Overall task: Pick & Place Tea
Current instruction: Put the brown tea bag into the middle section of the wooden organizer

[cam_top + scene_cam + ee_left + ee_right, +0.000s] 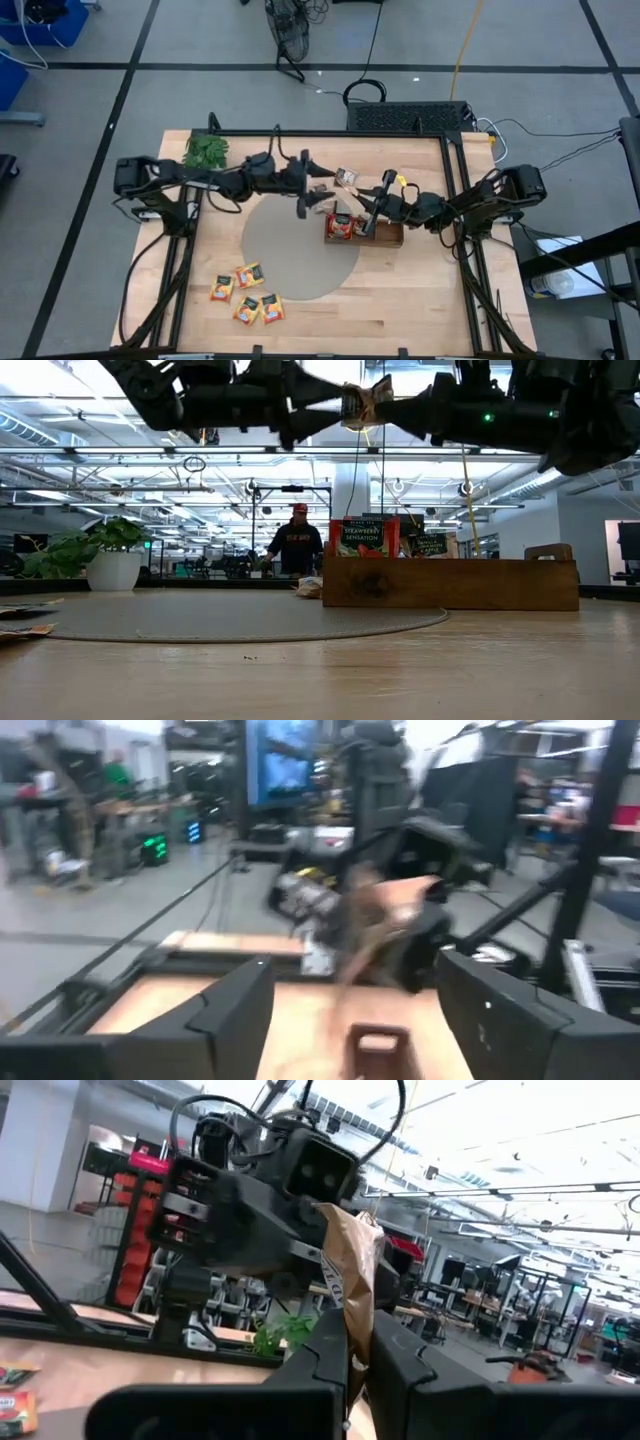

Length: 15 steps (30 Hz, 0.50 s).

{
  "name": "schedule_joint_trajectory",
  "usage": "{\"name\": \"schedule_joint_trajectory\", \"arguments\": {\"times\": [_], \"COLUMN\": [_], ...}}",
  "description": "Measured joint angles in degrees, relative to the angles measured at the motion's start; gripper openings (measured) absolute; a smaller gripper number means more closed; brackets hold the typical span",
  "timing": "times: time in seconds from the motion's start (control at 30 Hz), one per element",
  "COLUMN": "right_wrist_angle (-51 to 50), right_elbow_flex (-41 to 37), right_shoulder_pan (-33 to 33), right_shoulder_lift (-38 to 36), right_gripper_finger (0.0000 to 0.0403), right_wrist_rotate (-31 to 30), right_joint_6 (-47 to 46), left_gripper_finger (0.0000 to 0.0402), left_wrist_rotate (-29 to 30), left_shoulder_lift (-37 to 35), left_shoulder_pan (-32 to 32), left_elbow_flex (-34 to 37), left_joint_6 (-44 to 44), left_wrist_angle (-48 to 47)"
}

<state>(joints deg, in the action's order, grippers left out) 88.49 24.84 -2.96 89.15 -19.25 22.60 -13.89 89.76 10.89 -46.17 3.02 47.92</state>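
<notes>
My right gripper [360, 1342] is shut on one pale brownish tea sachet [350, 1270] with dark print, held in the air above the far left end of the brown wooden tray [385, 236]. The left gripper [360, 1010] is open and faces that sachet [385, 910] from the table's left at the same height, its fingers apart from it. A red sachet [340, 226] stands upright in the tray's left compartment. Several orange-yellow and red sachets [246, 296] lie flat on the table near its near left corner. My right gripper pinches the pale sachet between its two fingers at the sachet's right edge [352, 1312]. The fingers come level from the table's right. The sachet sticks out beyond the fingertips toward the left gripper, lifted clear of tray and table [362, 400].
A round grey mat [290, 250] lies under the tray's left end. A green leafy sprig [205, 150] sits at the far left corner. A black frame [330, 134] runs along the table's far and side edges. Bare wood [420, 300] lies near right. A person [298, 542] stands in the room behind.
</notes>
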Motion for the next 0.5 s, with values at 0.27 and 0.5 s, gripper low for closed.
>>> {"name": "schedule_joint_trajectory", "arguments": {"times": [0.27, 0.5], "right_wrist_angle": [-0.5, -0.5], "right_elbow_flex": [0.0, 0.0], "right_shoulder_pan": [0.3, 0.3], "right_shoulder_lift": [0.0, 0.0], "right_gripper_finger": [0.0007, 0.0007], "right_wrist_rotate": [-0.1, 0.0], "right_joint_6": [-0.9, -0.9], "left_gripper_finger": [0.0273, 0.0225], "left_wrist_rotate": [-0.7, -0.7], "left_shoulder_lift": [2.9, 2.9], "left_shoulder_pan": [-2.1, -0.9], "left_elbow_flex": [-3.2, -3.2], "left_joint_6": [-5.2, -5.7], "left_wrist_angle": [-0.1, -1.7]}}
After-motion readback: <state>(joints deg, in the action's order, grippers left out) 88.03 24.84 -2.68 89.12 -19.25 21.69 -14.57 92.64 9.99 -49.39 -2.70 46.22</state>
